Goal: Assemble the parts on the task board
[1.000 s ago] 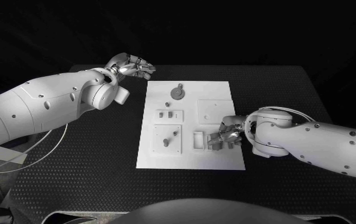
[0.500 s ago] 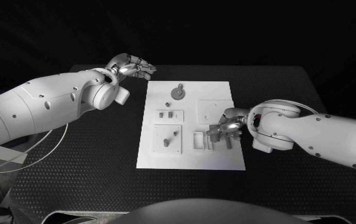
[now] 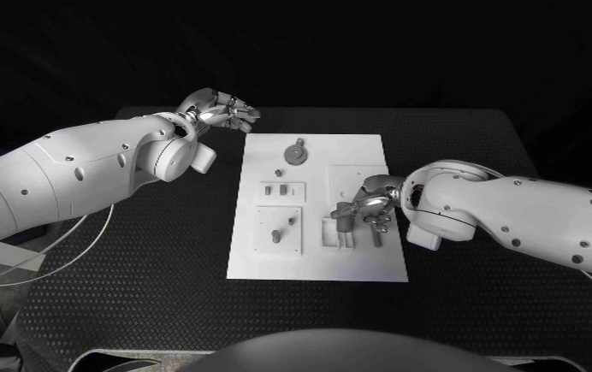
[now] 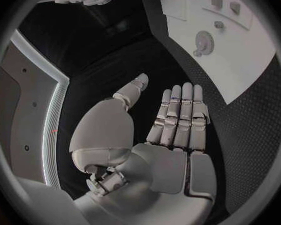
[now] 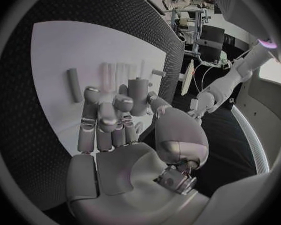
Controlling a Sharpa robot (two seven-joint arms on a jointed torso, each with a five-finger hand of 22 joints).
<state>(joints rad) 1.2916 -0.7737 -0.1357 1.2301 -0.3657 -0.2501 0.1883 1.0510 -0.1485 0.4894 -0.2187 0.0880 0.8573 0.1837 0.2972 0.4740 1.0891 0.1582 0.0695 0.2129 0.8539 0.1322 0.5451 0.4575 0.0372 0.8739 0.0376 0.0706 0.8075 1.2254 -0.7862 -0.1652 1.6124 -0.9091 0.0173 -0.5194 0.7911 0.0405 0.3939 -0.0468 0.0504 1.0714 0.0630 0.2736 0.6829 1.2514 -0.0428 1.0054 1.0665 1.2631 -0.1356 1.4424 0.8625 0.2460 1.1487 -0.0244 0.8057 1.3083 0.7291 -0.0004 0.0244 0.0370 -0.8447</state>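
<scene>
The white task board (image 3: pixel 370 150) lies in the middle of the black table. My right hand (image 3: pixel 370 209) hovers over the board's right half, above a rectangular frame slot (image 3: pixel 329 233). It pinches a short grey cylindrical part (image 3: pixel 344 212) between the thumb and fingers. The right wrist view shows that part (image 5: pixel 138 94) upright at the fingertips of the hand (image 5: pixel 115 135), over the board (image 5: pixel 65 50). My left hand (image 3: pixel 220 111) hangs off the board's far left corner. Its fingers (image 4: pixel 178 115) are extended and hold nothing.
A round grey disc part (image 3: pixel 293 154) sits at the board's far end, also seen as the disc (image 4: pixel 204 39). Small pegs (image 3: pixel 274 190) stand in the left-hand blocks. A loose grey bar (image 5: pixel 73 85) lies on the board beyond my right fingers. Black table surrounds the board.
My right hand has moved left and a little farther from me across the board, from near the right edge toward the frame slot, carrying the grey part. The left arm has stayed still.
</scene>
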